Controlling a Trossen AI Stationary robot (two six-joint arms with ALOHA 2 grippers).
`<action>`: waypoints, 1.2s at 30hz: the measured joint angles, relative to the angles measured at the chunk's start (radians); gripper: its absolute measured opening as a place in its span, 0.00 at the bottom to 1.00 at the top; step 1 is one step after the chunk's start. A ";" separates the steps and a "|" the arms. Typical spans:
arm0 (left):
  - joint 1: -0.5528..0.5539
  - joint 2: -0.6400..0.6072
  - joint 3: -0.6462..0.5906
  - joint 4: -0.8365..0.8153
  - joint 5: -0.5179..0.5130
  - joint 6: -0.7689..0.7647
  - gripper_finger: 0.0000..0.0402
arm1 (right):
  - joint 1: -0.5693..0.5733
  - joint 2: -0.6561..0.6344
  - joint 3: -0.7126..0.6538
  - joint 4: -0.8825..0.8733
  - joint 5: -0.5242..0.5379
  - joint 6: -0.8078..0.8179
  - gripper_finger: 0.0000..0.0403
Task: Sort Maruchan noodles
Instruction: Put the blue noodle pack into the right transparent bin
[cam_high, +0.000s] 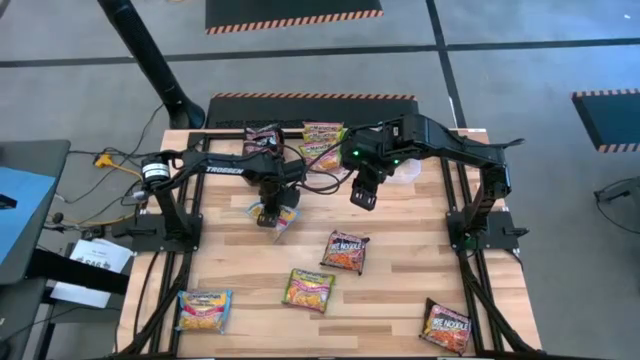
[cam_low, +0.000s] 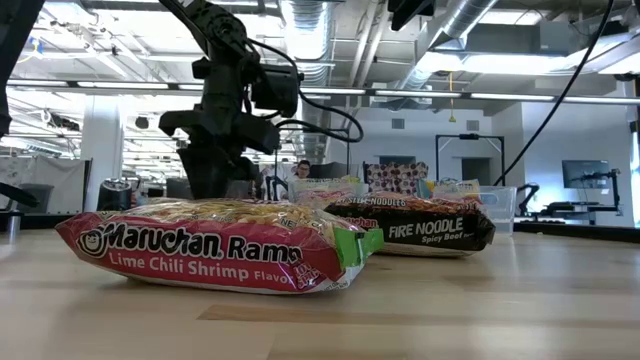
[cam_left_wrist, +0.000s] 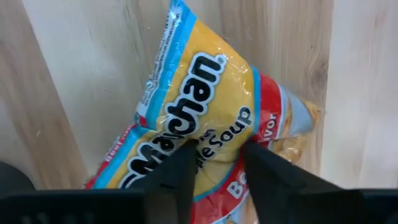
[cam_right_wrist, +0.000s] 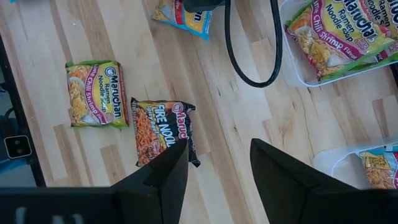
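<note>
Right up against the low lens lies a red-and-green Lime Chili Shrimp plastic ramen packet (cam_low: 215, 252), flat on the pale wooden plank bench (cam_high: 400, 285), with a dark Fire Noodle packet (cam_low: 425, 226) just behind it. Over the bench reach the two dark arms, both working near the far middle. Left pincer (cam_high: 272, 218) is down on a yellow, red and light-blue Maruchan beef packet (cam_left_wrist: 205, 118), its two fingers (cam_left_wrist: 177, 180) set either side of the crinkled plastic and touching it, jaws narrowed on the pack; whether it is truly clamped, I cannot tell. Right pincer (cam_high: 363, 194) hangs just beside it above bare wood, fingers spread, nothing between them. At the far edge sit clear plastic tubs (cam_right_wrist: 292, 59), one holding a green-edged chili shrimp packet (cam_right_wrist: 339, 37), another a light-blue-edged one (cam_right_wrist: 376, 168). Scattered on the near half of the bench: a dark packet near the middle (cam_high: 345, 251), an orange-green packet (cam_high: 308, 290) nearer the front, a yellow, light-blue-edged one at the front left corner (cam_high: 204, 309), and another dark packet at the front right (cam_high: 446, 326).
</note>
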 joint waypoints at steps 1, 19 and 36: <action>0.000 0.000 0.000 0.002 0.007 0.002 0.22 | 0.000 0.000 0.000 0.000 0.000 0.000 0.49; -0.011 -0.056 0.079 -0.152 0.168 0.057 0.00 | 0.000 0.000 0.000 0.009 0.000 0.037 0.49; -0.018 -0.159 0.084 -0.177 0.150 0.063 0.00 | -0.001 0.000 0.000 0.047 -0.017 0.071 0.49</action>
